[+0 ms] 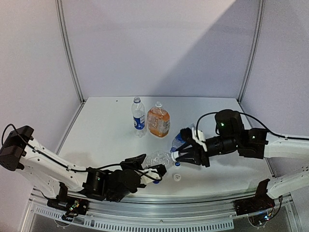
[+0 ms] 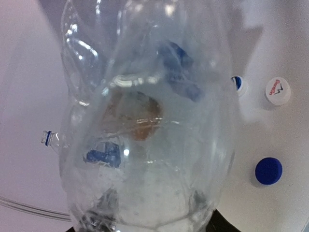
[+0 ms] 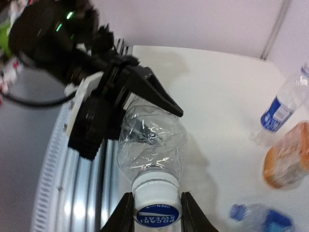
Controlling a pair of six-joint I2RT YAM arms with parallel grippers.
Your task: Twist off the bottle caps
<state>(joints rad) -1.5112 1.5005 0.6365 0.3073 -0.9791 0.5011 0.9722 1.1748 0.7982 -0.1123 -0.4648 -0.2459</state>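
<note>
white cap (image 3: 156, 202) pinched in right end effector (image 3: 157, 197) (bottle (image 3: 152, 145) horizontal)

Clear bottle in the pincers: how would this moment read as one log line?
left pincer: holds clear bottle | right pincer: clamped on white cap | cap: not yet off

I hold the plain clear bottle (image 3: 152, 145), crumpled and level, near the table's 6 o'clock edge, its base clamped in my left fingers (image 3: 154, 94) and its blue-topped white cap (image 3: 157, 212) pinched between my right fingers (image 3: 126, 215). Toward 12 o'clock the blue-labelled bottle (image 1: 138, 117) and the squat orange bottle (image 1: 158, 122) stand upright side by side, and the blue-wrapped bottle (image 1: 179, 140) lies on its side at 1 o'clock from mine. Three loose caps rest on the table between 4 and 6 o'clock of it: a blue cap (image 2: 268, 170), a red-lettered white cap (image 2: 277, 92) and a blue-and-white cap (image 2: 237, 83).
</note>
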